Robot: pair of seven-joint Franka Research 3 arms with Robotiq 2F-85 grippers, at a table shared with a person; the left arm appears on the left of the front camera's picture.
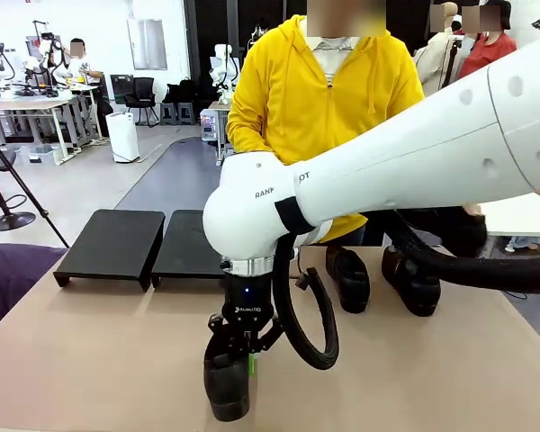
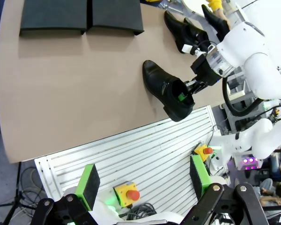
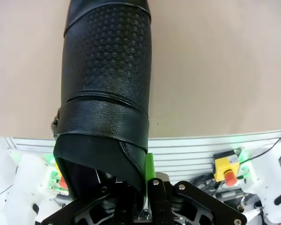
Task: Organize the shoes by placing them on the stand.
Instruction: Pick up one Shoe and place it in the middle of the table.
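The right jaws pinch a shoe (image 1: 221, 396) by its heel wall, one finger inside, at the near edge of the counter (image 1: 90, 360). That grip looks about to release it there. The left jaws are open and empty.

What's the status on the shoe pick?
Right gripper shut on one shoe, at its heel rim, near table edge. Left gripper open, holding nothing. Stand has no shoes yet. Nothing on the table between shoe and stand.

Four shoes (image 2: 166, 86), two stand platforms (image 1: 112, 243)
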